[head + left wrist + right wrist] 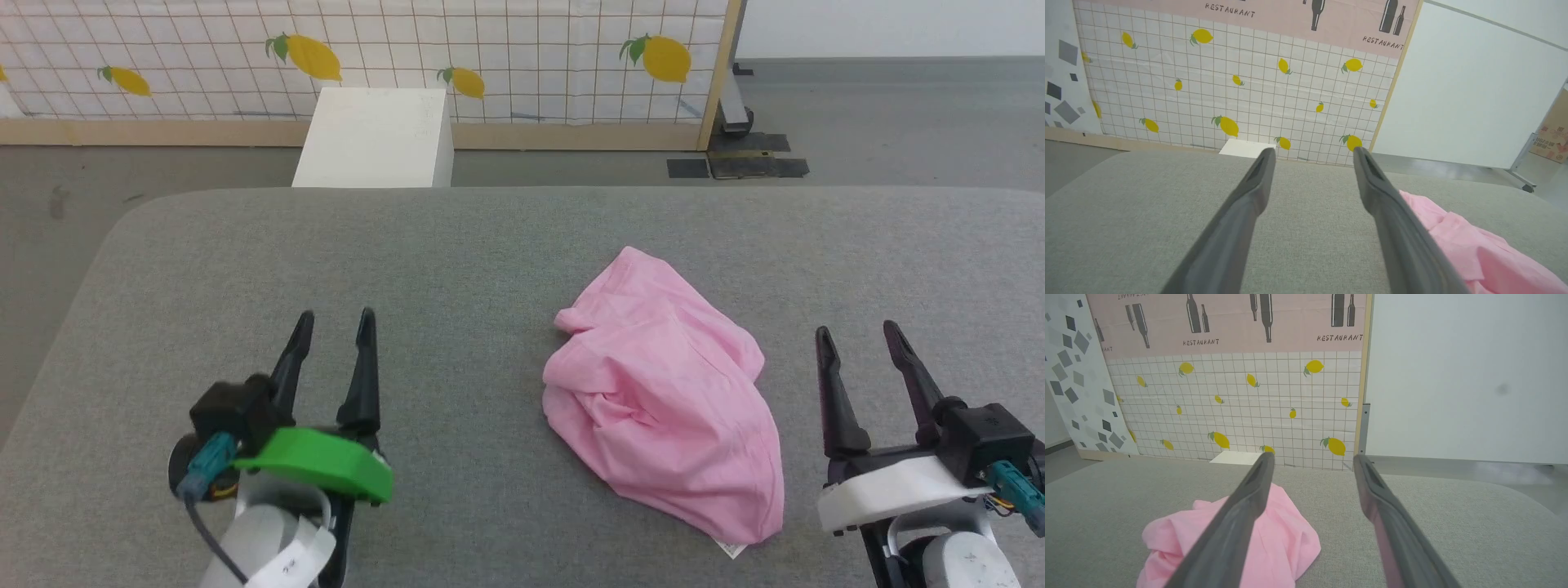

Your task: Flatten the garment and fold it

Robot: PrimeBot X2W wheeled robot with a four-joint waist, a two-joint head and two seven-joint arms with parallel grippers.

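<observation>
Left tool [336,314] sits at the near left for you, well above the grey surface [457,245], its two dark fingers pointing toward the far edge and standing apart with nothing between them. You've got a green bracket [318,465] on that wrist and a paper strip [286,563] on the pale forearm below it, its writing too small to read. Over on the near right, your right tool [856,327] matches that pose: fingers aimed at the far side, spread, empty, white bracket [890,486] at the wrist. Between the two, closer to the right tool, lies the garment [661,392], a crumpled pink heap on the surface, touching neither tool. A small white label tag [731,549] peeks out at its near edge, no print legible. Beyond the far edge stand a white box [375,135] and a lemon-print screen [506,57]. From the wrist cameras, its pink top band [1290,16] reads "RESTAURANT" beside bottle silhouettes.
</observation>
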